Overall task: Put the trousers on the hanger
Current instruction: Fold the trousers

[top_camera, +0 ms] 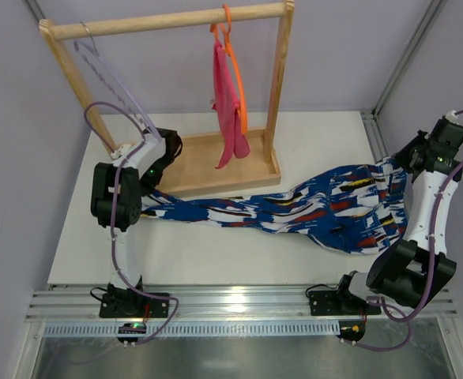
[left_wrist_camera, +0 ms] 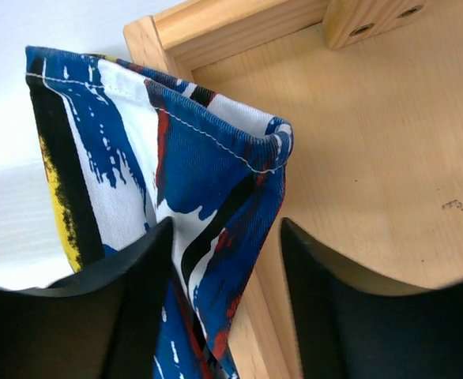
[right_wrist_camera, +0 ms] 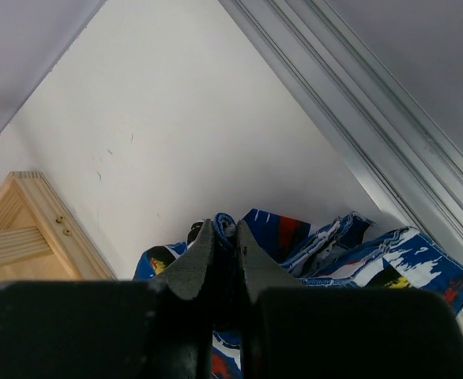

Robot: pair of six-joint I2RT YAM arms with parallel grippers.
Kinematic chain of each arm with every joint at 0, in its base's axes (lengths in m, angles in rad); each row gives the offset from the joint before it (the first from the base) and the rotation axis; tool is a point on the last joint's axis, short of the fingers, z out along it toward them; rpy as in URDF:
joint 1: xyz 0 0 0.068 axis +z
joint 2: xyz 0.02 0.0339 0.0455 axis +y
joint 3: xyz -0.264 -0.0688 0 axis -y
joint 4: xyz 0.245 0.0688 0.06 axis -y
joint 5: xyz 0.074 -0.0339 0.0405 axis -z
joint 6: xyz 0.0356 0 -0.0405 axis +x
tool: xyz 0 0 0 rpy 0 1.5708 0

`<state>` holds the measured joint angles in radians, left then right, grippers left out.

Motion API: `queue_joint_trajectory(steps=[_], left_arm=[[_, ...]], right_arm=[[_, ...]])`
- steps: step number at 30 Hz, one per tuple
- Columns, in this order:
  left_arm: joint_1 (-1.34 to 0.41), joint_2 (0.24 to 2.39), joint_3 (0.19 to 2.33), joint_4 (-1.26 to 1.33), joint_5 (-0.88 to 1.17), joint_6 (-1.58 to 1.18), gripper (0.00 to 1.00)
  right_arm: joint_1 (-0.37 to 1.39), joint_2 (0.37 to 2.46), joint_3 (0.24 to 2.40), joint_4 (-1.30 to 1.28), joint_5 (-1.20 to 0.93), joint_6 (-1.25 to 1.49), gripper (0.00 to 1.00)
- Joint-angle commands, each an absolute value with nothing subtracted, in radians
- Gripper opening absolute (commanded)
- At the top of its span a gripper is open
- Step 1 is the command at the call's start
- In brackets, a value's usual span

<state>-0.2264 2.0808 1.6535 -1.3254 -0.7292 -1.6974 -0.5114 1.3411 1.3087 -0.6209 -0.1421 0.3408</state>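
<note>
Trousers (top_camera: 295, 209): I see them stretched across the surface (top_camera: 216, 257), one end at the rack (top_camera: 168, 20) base, the other near the right edge.
Left tool (left_wrist_camera: 225, 233): jaws apart around a trouser hem at the base's corner.
Right tool (right_wrist_camera: 225, 225): clamped on a trouser fold.
Hanger (top_camera: 109, 79): hooked on the rail's left end, tilted.

Printed trousers (top_camera: 295, 209) stretch across the table (top_camera: 216, 260); the lilac hanger (top_camera: 109, 79) hangs from the wooden rail (top_camera: 160, 20).
</note>
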Motion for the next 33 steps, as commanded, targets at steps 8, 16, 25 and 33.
queue_joint_trajectory(steps=[8, 16, 25, 33], left_arm=[[-0.219, 2.043, 1.654, -1.454, -0.804, -1.719, 0.17], [-0.221, 1.942, 1.557, -1.511, -0.790, -1.792, 0.00], [-0.218, 1.849, 1.463, -1.545, -0.776, -1.836, 0.01], [-0.132, 1.677, 1.319, -1.543, -0.767, -1.868, 0.01]], right_arm=[[-0.495, 1.305, 1.305, -0.604, -0.120, 0.324, 0.04], [-0.494, 1.307, 1.321, -0.626, -0.112, 0.328, 0.04], [-0.494, 1.253, 1.305, -0.663, -0.071, 0.341, 0.04], [-0.494, 1.221, 1.316, -0.716, -0.029, 0.370, 0.04]])
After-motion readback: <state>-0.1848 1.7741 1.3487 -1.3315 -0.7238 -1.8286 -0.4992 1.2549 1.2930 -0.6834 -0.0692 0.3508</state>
